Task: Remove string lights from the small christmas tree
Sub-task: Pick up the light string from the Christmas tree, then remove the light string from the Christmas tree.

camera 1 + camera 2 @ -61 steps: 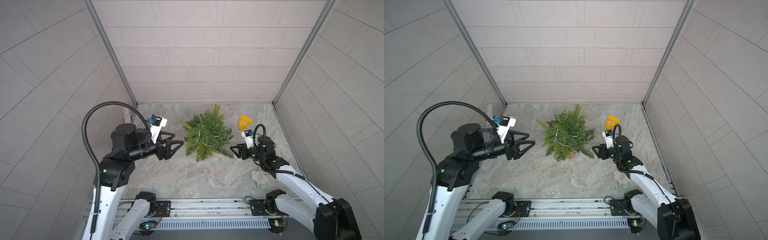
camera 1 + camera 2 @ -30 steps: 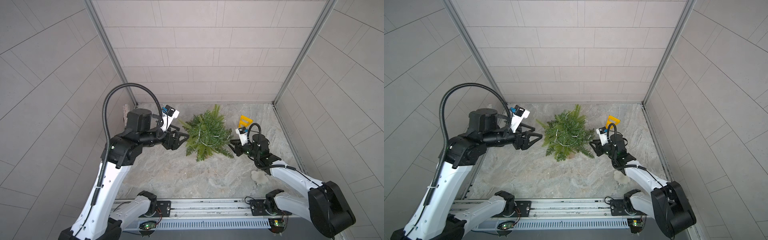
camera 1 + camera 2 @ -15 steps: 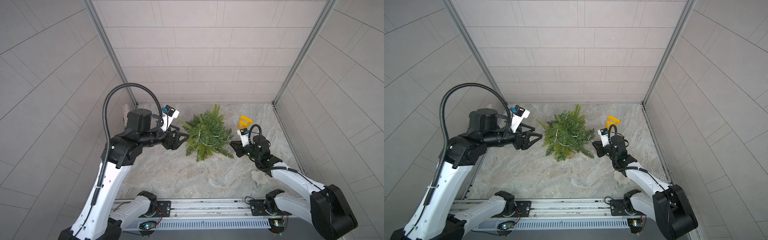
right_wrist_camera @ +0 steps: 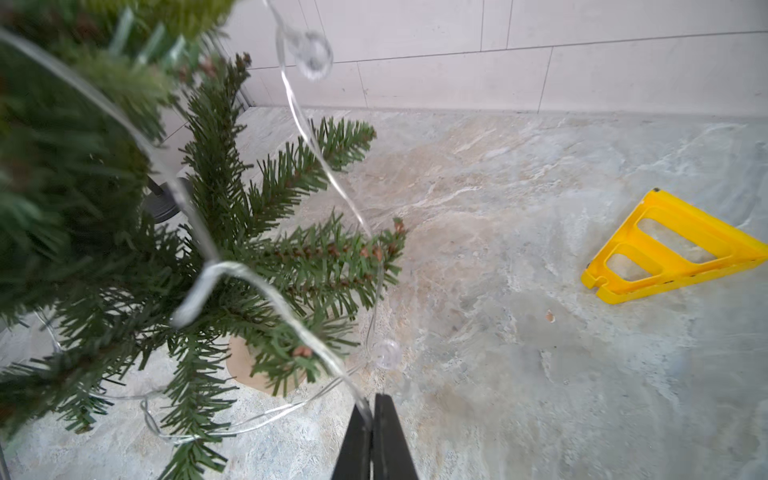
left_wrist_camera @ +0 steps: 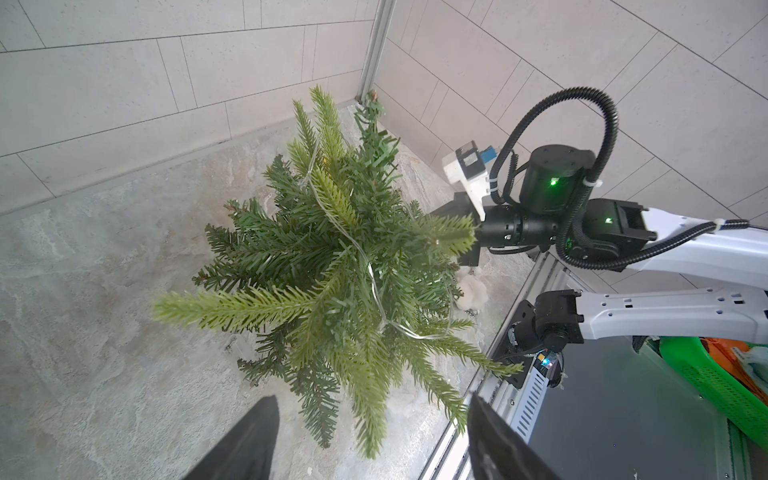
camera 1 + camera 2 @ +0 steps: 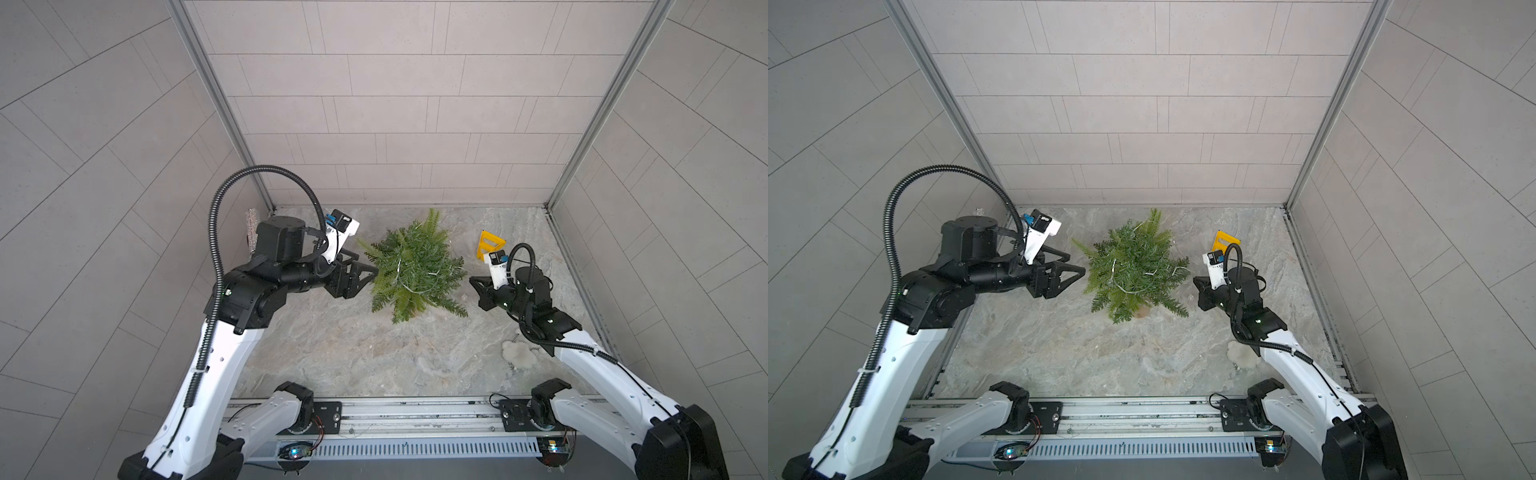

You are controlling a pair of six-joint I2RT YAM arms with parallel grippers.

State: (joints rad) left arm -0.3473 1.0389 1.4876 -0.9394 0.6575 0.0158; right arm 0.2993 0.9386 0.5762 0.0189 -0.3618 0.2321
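The small christmas tree (image 6: pixel 413 266) (image 6: pixel 1133 266) stands upright mid-table between my two arms. The string lights (image 5: pixel 370 270) (image 4: pixel 245 272), a thin clear wire with round bulbs, wind through its branches and loop on the table by its base. My right gripper (image 4: pixel 371 409) (image 6: pixel 471 280) is at the tree's right side, low, shut on a strand of the wire. My left gripper (image 5: pixel 372 399) (image 6: pixel 1076 264) is open at the tree's left side, with branch tips reaching between its fingers but nothing gripped.
A yellow plastic triangle (image 6: pixel 489 245) (image 4: pixel 673 249) lies behind the right gripper. A fluffy white pom-pom (image 6: pixel 515 353) sits under the right arm near the front right. Tiled walls close in three sides, and a metal rail (image 6: pixel 415 411) runs along the front.
The right jaws have closed on the wire beside the tree. The left arm rose and swung in to the tree's left side two seconds ago, and has held still since.
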